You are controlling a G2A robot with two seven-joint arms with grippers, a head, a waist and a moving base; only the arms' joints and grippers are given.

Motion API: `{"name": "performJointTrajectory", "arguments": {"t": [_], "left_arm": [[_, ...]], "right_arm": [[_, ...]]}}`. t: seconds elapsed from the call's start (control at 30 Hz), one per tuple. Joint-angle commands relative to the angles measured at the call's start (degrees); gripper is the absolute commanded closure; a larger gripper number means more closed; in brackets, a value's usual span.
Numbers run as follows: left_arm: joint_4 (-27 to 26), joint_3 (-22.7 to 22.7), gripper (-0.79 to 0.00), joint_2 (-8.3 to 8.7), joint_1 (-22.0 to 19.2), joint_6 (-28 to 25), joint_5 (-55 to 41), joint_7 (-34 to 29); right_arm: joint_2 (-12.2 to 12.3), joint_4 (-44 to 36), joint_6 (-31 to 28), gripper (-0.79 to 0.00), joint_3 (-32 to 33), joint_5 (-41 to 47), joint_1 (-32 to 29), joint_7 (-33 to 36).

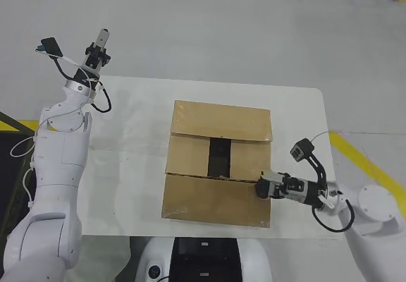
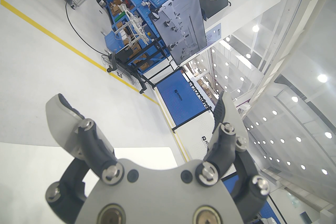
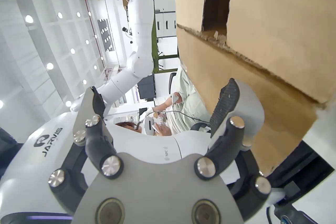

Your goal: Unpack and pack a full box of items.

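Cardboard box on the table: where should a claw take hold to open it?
Likely the free edge of the far flap, at its right end, approached from the right side of the cardboard box, where the open right claw sits. The flap is thin and lies over the inner flaps, so that edge is a lip to pinch.

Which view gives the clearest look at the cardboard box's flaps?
Top view: the whole cardboard box on the table, inner flaps nearly closed with a dark gap at centre. Right wrist view catches one corner and the gap close up. Left wrist view faces the hall.
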Motion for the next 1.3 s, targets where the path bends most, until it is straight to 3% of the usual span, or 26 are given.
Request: {"name": "performJointTrajectory", "arguments": {"t": [0.0,0.37,0.87,1.27], "left_arm": [[0.01,0.0,-0.785,0.0,0.0,0.0,0.0,0.0],[0.01,0.0,-0.785,0.0,0.0,0.0,0.0,0.0],[0.01,0.0,-0.785,0.0,0.0,0.0,0.0,0.0],[0.01,0.0,-0.785,0.0,0.0,0.0,0.0,0.0]], "right_arm": [[-0.1,1.34,1.02,-0.785,-0.59,0.71,1.79,-1.65],[-0.63,8.1,2.43,-0.785,-4.22,-0.74,9.3,-9.61],[-1.53,15.89,3.39,-0.785,-8.48,1.71,17.68,-13.33],[-1.92,16.35,2.23,-0.785,-8.96,3.96,21.97,-14.62]]}}
